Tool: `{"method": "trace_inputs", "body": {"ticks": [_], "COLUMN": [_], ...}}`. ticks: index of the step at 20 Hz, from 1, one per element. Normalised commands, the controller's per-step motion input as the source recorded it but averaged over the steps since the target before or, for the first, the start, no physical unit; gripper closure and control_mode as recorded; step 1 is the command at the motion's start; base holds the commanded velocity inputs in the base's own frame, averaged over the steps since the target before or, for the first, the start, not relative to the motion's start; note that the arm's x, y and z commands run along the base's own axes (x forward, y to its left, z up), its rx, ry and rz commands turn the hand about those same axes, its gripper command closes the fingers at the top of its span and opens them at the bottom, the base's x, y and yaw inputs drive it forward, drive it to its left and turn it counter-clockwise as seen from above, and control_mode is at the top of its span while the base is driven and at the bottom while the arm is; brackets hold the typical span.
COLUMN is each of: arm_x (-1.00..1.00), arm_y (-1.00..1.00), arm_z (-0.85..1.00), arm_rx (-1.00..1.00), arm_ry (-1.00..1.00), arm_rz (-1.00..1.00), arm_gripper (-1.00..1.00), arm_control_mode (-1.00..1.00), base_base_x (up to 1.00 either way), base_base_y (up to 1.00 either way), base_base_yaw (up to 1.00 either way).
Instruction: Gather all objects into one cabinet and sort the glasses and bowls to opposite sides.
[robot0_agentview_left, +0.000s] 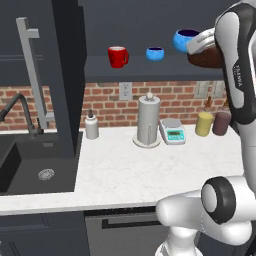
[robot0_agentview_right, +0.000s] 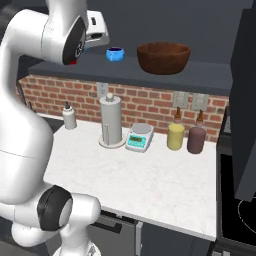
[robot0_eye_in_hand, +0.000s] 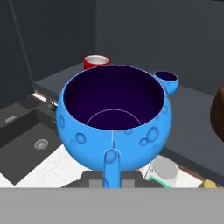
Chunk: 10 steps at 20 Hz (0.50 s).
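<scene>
My gripper is shut on the handle of a glossy blue vessel with a dark inside, holding it upright just above the right part of the cabinet shelf. In the hand view this vessel is close and large. On the shelf stand the red mug, a second small blue vessel and the wide brown wooden bowl. The bowl sits right of the held vessel, partly behind my arm in the left base view. The cabinet's tall door with its pale bar handle stands open at the left.
On the white counter below are a soap dispenser, a paper towel holder, a small scale, a yellow jar and a dark bottle. A sink with a black faucet lies left; another dark door hangs right.
</scene>
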Motion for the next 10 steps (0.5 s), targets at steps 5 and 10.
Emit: {"method": "trace_inputs", "body": {"ticks": [5,10], "arm_x": [0.07,0.01], "arm_y": [0.14,0.00], "arm_z": [-0.59,0.00], "arm_rx": [0.00,0.00], "arm_ry": [0.00,0.00], "arm_rz": [0.02,0.00], "arm_gripper": [1.00,1.00], "arm_control_mode": [-1.00,-1.00], "base_base_x": [0.00,0.00], "base_base_y": [0.00,0.00], "base_base_yaw": [0.00,0.00]}}
